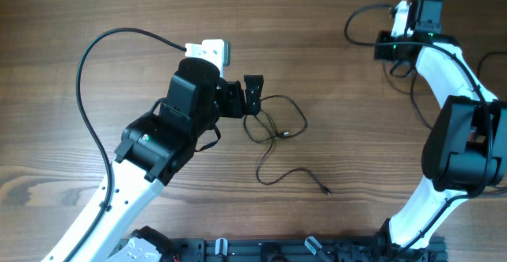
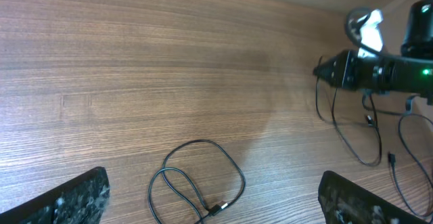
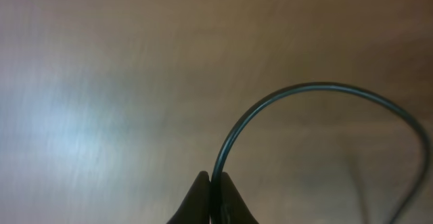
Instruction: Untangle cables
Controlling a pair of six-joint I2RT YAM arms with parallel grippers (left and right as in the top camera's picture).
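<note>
Thin black cables (image 1: 273, 127) lie in a loose tangle at the table's middle, and one strand trails to a plug end (image 1: 326, 191). My left gripper (image 1: 255, 97) is open right at the tangle's left edge. In the left wrist view a cable loop (image 2: 196, 176) with a silver-tipped plug (image 2: 218, 208) lies between its spread fingers (image 2: 210, 195). My right gripper (image 1: 382, 47) is at the far right, shut on a thin black cable (image 3: 325, 88) that arcs away from its fingertips (image 3: 215, 195). The right arm's own cable curls to the gripper's left, and more strands (image 2: 352, 129) lie below it.
A white mount sits on the left wrist. The left arm's thick black cable (image 1: 87, 80) arcs over the table's left side. The right arm (image 1: 459, 135) stands along the right edge. A black rail (image 1: 301, 250) runs along the front edge.
</note>
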